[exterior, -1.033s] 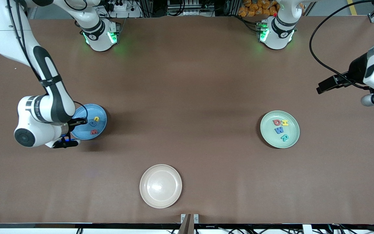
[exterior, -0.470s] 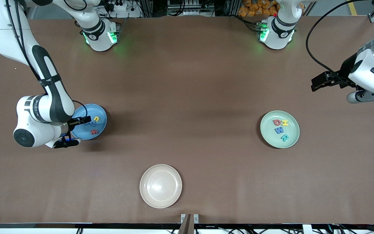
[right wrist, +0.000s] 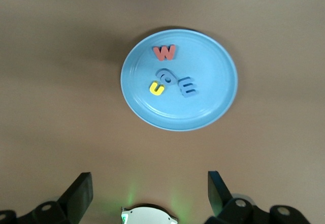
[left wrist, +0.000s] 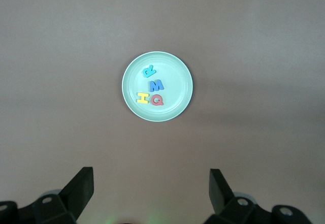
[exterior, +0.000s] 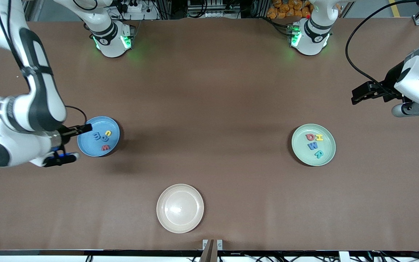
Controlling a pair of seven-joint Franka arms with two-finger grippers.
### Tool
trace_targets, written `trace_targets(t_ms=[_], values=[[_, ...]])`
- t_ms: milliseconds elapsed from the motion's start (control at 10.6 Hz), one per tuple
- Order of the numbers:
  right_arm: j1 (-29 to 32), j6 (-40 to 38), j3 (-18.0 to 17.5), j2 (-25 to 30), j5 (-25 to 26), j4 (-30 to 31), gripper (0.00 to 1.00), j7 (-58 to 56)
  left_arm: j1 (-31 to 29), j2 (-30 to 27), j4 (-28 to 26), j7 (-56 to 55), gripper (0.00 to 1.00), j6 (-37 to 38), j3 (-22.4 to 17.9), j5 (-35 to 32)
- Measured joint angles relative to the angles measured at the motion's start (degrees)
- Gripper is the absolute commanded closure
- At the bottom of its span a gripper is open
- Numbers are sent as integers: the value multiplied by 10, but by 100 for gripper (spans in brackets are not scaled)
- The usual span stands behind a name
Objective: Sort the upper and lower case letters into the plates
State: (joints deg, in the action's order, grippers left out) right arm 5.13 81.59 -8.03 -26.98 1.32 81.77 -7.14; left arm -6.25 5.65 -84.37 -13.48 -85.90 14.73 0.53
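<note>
Right pincer is pulling back, both pincers spread and empty.
We are lifting our right pincer [exterior: 72,142] off the blue plate [exterior: 86,147], uncovering four letters [right wrist: 171,71]; our left pincer [exterior: 378,95] is hanging near the green plate [exterior: 327,156], four letters [exterior: 315,145] inside.

on my worktop [exterior: 209,109]: one plate [exterior: 98,136] toward my right arm's end, four letters [exterior: 101,138] in it. second plate [exterior: 313,144] toward my left arm's end, four letters [exterior: 314,144] in it. third plate [exterior: 180,208] between them, nearest the front camera.
</note>
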Motion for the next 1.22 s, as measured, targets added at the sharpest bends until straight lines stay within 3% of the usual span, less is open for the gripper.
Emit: trace_targets(t_ms=[376,845,1033,1221], values=[[-1,-16,-1,103,0,-10,0,0,-1,2,-6,0,0,-6,1,0],[-2,-23,-1,179,0,1,0,36,-25,1,-13,0,0,-7,1,0],[-3,-3,-2,203,0,31,0,45,-26,1,-13,0,0,-7,2,0],[-4,49,-3,244,0,100,0,48,-26,1,-13,0,0,-8,2,0]])
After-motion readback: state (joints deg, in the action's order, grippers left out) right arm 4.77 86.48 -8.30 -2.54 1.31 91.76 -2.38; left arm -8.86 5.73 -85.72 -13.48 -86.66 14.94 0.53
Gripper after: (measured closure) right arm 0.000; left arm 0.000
